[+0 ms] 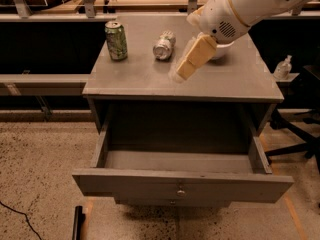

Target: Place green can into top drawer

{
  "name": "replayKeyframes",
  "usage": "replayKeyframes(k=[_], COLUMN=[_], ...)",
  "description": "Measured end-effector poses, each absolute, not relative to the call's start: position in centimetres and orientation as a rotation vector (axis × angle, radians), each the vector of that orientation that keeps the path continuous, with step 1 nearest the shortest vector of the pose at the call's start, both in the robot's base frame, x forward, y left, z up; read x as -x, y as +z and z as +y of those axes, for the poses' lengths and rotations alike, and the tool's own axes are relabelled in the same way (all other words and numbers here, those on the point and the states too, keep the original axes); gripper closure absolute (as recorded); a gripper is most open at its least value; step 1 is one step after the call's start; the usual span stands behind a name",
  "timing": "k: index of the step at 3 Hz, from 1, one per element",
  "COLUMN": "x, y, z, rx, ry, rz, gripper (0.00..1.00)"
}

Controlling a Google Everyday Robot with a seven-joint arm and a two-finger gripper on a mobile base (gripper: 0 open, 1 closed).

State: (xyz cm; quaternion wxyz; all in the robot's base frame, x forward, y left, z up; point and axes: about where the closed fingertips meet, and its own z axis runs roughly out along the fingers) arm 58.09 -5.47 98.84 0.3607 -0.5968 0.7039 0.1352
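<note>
The green can (116,40) stands upright at the back left of the grey cabinet's top (140,79). The top drawer (182,185) is pulled wide open below, and its inside is bare; a small round knob sits on its front panel. My gripper (182,73) hangs over the middle of the cabinet top, on a white arm that reaches in from the upper right. It is to the right of the green can and well apart from it, and holds nothing that I can see.
A silvery crushed can (164,45) lies on its side just left of the gripper. A white bowl (223,49) is mostly hidden behind the arm. A small clear bottle (283,67) stands on a ledge to the right. Chair legs (295,134) stand at the right.
</note>
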Motion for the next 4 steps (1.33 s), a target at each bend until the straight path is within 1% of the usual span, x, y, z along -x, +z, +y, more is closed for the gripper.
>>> replayKeyframes(k=[1, 2, 4], x=[-58.1, -59.1, -69.1], y=[98.8, 98.4, 95.4], z=[-5.5, -5.0, -1.4], rx=[1.538, 1.452, 1.206], ry=[0.349, 0.330, 0.363], rz=[1.814, 1.847, 1.892], gripper=[0.00, 0.00, 0.00])
